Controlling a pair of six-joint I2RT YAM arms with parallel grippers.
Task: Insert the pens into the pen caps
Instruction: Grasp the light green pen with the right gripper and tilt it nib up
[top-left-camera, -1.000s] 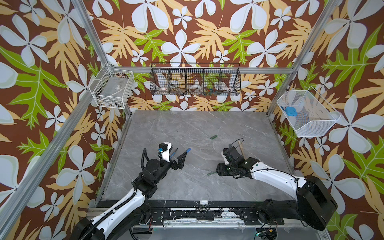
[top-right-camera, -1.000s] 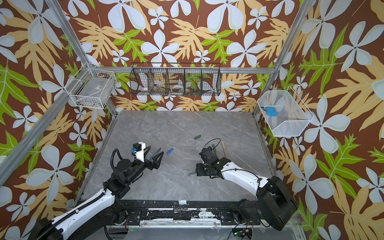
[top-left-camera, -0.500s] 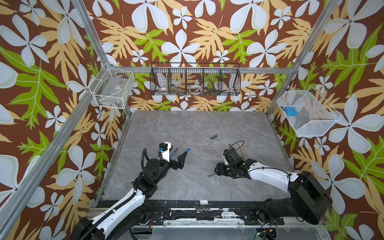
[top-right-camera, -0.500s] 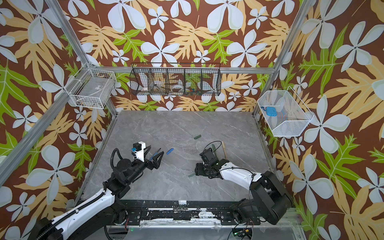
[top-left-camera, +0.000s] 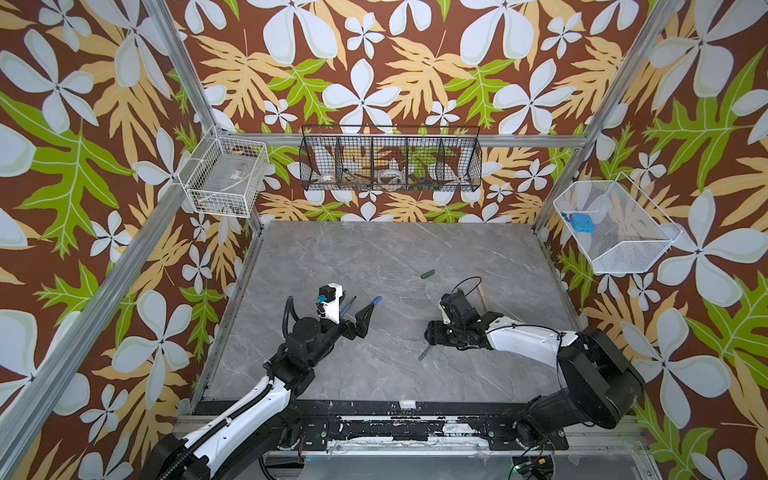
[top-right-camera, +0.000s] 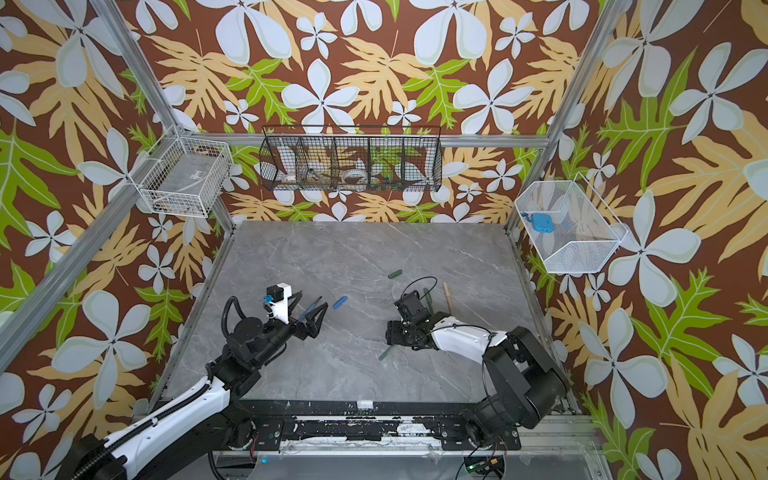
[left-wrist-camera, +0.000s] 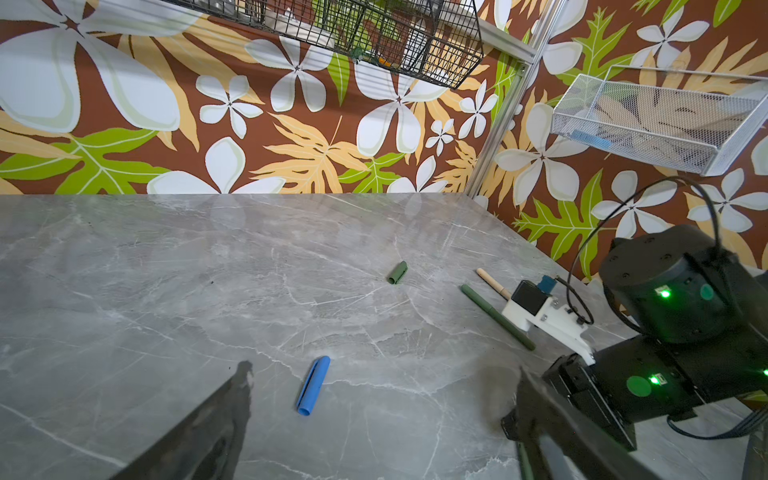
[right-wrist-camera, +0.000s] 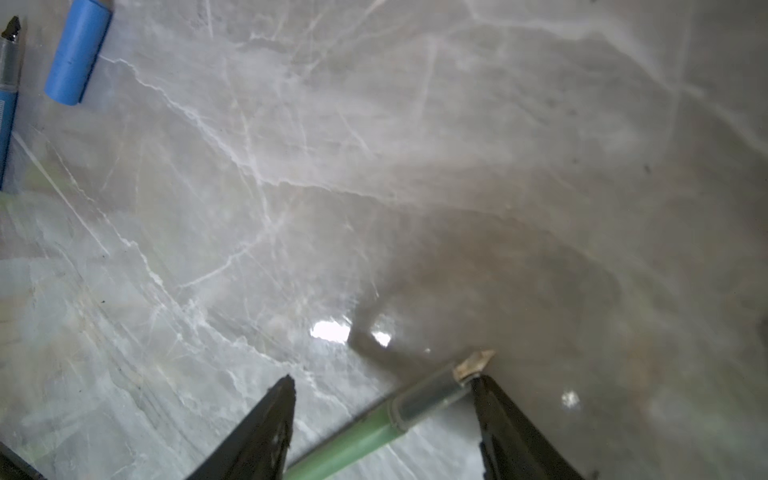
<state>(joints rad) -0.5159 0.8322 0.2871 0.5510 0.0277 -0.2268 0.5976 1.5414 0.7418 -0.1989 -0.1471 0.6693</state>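
Observation:
My right gripper (right-wrist-camera: 382, 380) is open and low over the table, its fingers either side of a green pen (right-wrist-camera: 374, 432) that lies slanted between them. The pen's pale tip is right by one finger. In both top views that pen's far end (top-left-camera: 425, 354) sticks out from under the gripper (top-left-camera: 431, 332). My left gripper (left-wrist-camera: 382, 372) is wide open and empty above the table. A blue cap (left-wrist-camera: 313, 386) lies ahead of it, and a blue pen (top-left-camera: 348, 305) lies beside it. A green cap (top-left-camera: 427, 273), a second green pen (left-wrist-camera: 496, 318) and a tan pen (top-left-camera: 482, 293) lie further back.
A black wire basket (top-left-camera: 390, 160) hangs on the back wall. A white basket (top-left-camera: 226, 176) hangs at the left and a white mesh basket (top-left-camera: 613, 232) at the right. The right arm's black cable (top-left-camera: 467, 284) loops above its wrist. The grey marble table (top-left-camera: 374, 257) is bare at the back.
My right gripper has slid a little to the left along the green pen, and its arm has folded in. The left arm has not moved.

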